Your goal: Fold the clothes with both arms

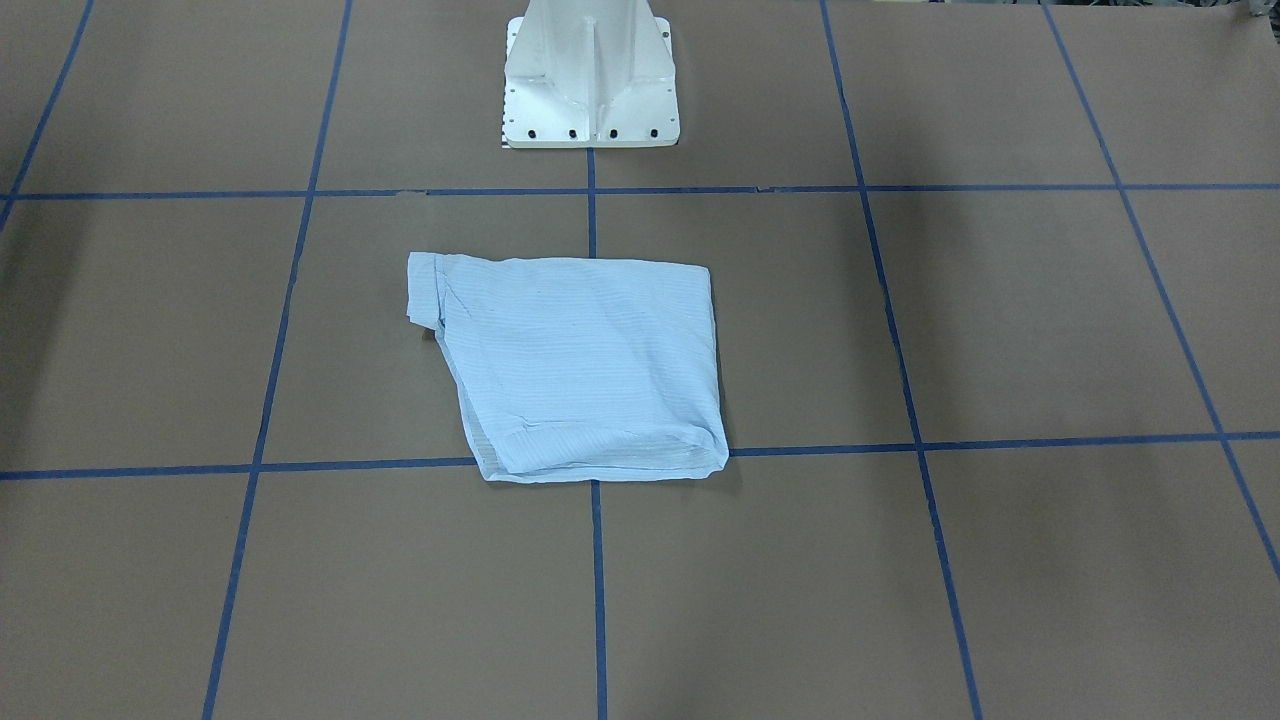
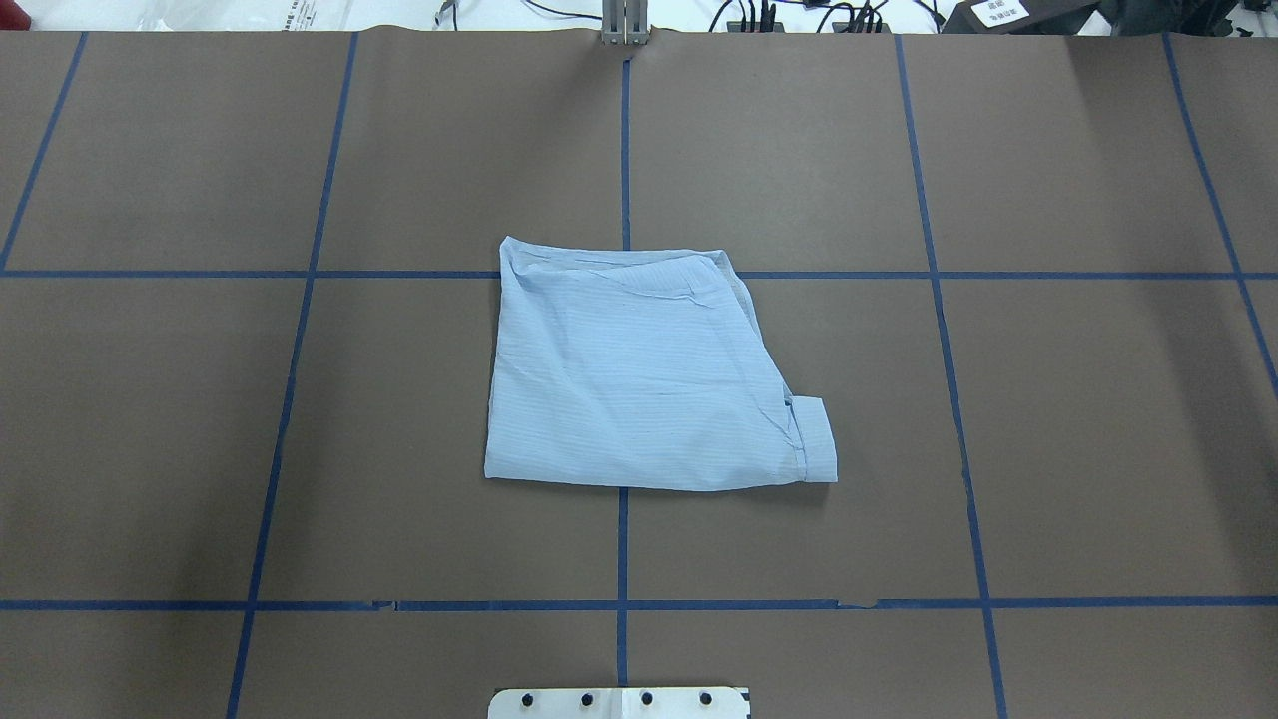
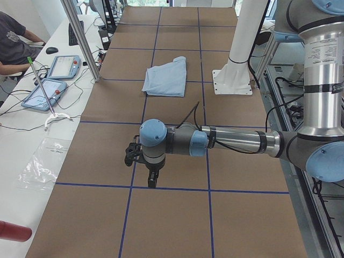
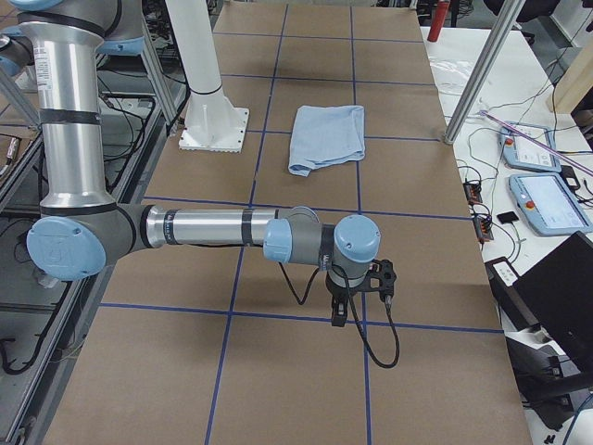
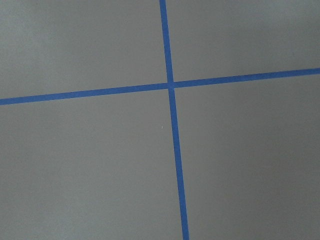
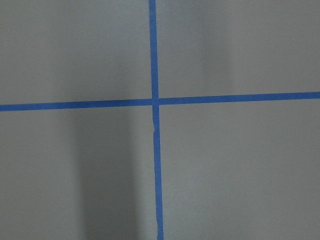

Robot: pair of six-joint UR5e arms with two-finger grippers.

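As you look in from either end, the left gripper (image 3: 152,179) and right gripper (image 4: 339,312) point down over blue tape (image 5: 170,85) crossings; their opening you cannot tell. Farther on, the folded shirt (image 2: 639,369) lies flat midway on the brown table (image 2: 150,449), near the white pedestal (image 1: 590,80); pendants (image 4: 547,199) sit on the side bench (image 4: 547,102).

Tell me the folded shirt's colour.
The shirt is light blue with fine stripes; overhead view shows it best.

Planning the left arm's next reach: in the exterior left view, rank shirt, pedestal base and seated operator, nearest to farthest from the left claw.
1. Shirt, centre of the table.
2. Pedestal base, beside it, robot's side.
3. Operator, seated at the side bench.
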